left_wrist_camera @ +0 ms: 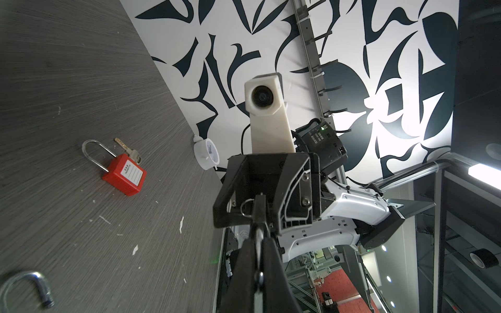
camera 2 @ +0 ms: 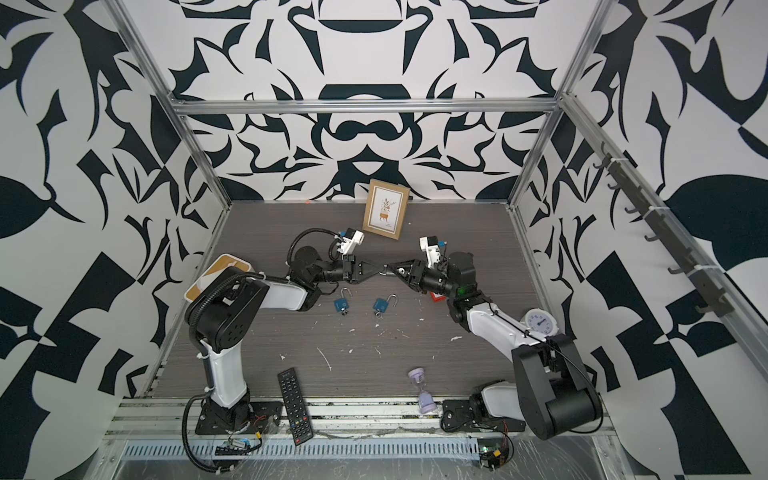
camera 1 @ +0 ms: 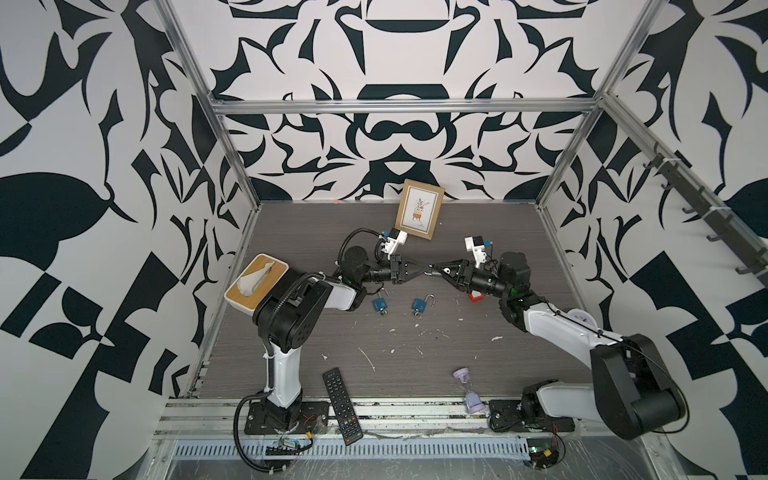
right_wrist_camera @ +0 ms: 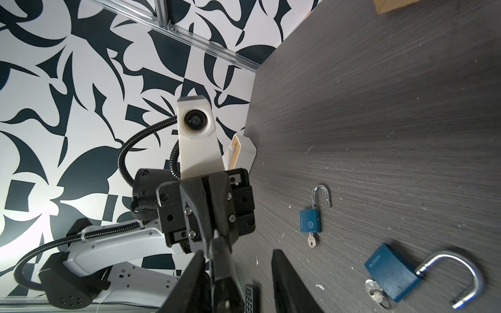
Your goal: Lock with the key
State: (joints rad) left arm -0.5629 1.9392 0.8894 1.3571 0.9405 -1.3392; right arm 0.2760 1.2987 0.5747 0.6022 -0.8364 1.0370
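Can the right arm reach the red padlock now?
Probably yes. The red padlock lies uncovered and the right gripper is open, but the lock sits under that arm's own wrist, so it would need to pull back first.

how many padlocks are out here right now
3. The left blue padlock and right blue padlock lie side by side in the middle, shackles open. The red padlock lies further right, largely hidden under the right arm in both top views. Arms could hide more.
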